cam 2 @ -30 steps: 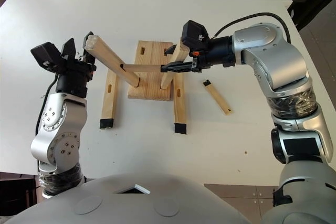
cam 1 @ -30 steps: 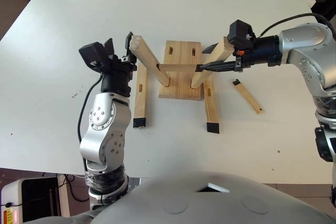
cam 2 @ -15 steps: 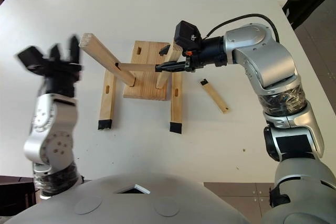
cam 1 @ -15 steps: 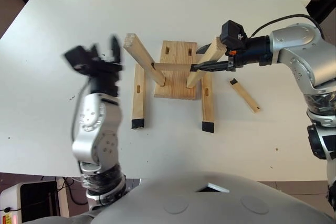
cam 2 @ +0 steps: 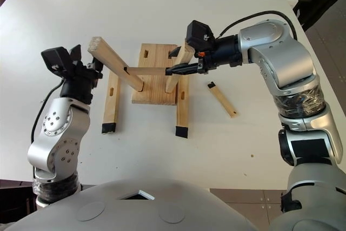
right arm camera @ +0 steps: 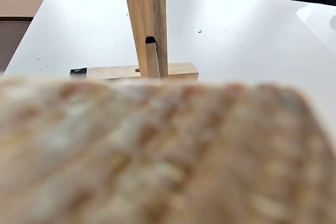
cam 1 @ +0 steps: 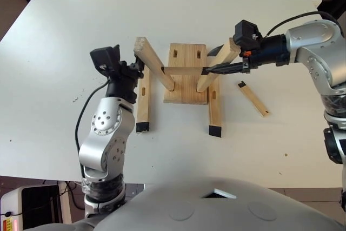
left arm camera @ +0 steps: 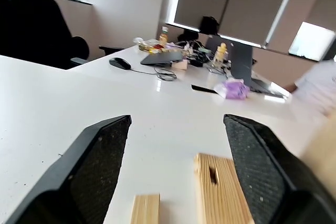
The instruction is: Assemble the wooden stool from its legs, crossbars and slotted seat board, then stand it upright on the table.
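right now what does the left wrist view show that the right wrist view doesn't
Only the left wrist view: the open left gripper, a slotted wooden piece ahead of it, and a cluttered far table. Only the right wrist view: a leg with the crossbar entering its slot, behind blurred wood close to the lens. Both: the white table.

White tables (cam 1: 65, 41), blinds (left arm camera: 231, 3), office chair (left arm camera: 31, 30)
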`<state>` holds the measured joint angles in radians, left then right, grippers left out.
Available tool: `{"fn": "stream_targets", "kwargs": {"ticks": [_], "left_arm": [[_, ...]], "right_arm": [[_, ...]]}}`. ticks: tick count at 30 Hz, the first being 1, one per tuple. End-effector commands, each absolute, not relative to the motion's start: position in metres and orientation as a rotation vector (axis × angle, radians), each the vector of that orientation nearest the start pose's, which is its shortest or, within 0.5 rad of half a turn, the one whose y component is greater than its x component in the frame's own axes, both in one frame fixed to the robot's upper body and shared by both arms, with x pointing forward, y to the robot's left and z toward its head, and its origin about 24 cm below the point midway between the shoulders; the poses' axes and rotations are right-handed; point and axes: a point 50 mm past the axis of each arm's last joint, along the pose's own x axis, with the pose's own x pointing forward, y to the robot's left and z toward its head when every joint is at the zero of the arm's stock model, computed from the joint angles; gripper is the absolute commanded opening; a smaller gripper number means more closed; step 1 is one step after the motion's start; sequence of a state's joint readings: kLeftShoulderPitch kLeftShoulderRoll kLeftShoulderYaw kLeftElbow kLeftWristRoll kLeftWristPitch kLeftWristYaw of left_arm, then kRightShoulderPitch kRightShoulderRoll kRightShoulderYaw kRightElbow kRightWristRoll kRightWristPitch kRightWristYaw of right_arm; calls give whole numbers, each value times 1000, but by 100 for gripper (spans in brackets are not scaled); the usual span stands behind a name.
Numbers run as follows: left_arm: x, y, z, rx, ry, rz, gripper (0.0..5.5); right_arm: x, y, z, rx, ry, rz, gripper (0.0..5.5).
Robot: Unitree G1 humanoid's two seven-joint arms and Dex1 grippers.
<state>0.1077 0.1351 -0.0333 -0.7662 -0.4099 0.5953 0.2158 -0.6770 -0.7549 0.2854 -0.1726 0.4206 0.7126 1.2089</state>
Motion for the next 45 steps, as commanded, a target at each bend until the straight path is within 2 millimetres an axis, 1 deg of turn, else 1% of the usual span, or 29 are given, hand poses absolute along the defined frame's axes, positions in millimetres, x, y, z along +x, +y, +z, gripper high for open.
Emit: {"fn": "stream_targets", "kwargs": {"ticks": [1,6,10,12,16,19,23,24,25,28,31,33,36,41,45], "left_arm": [[171,75,142,-310,30,-664,330],[167,63,150,-349,-12,-720,330],[168,67,150,-342,-19,-702,330],[167,67,149,-338,-15,-726,330],[169,65,150,-341,-15,-756,330],[173,76,149,-335,-28,-709,330],[180,104,153,-369,-70,-602,330],[180,112,154,-374,-80,-583,330],[181,118,154,-375,-85,-571,330],[181,131,152,-358,-71,-548,330],[183,143,146,-323,-42,-528,330],[185,150,144,-305,-29,-511,330],[184,158,144,-308,-30,-498,330],[182,171,140,-298,-7,-464,330],[184,174,138,-295,-1,-452,330]], "right_arm": [[272,-122,147,-419,538,1579,204],[264,-120,140,-407,553,1630,204],[266,-117,138,-396,537,1625,204],[265,-116,138,-382,529,1623,204],[263,-108,136,-371,509,1642,204],[267,-112,136,-358,470,1603,204],[272,-127,151,-287,326,1550,204],[274,-130,156,-277,293,1525,240],[275,-132,159,-277,267,1503,244],[276,-138,168,-278,198,1447,283],[276,-143,176,-266,163,1396,340],[274,-148,182,-253,151,1366,340],[267,-161,190,-245,139,1318,340],[258,-177,195,-207,120,1231,340],[252,-173,188,-174,110,1218,340]]}}
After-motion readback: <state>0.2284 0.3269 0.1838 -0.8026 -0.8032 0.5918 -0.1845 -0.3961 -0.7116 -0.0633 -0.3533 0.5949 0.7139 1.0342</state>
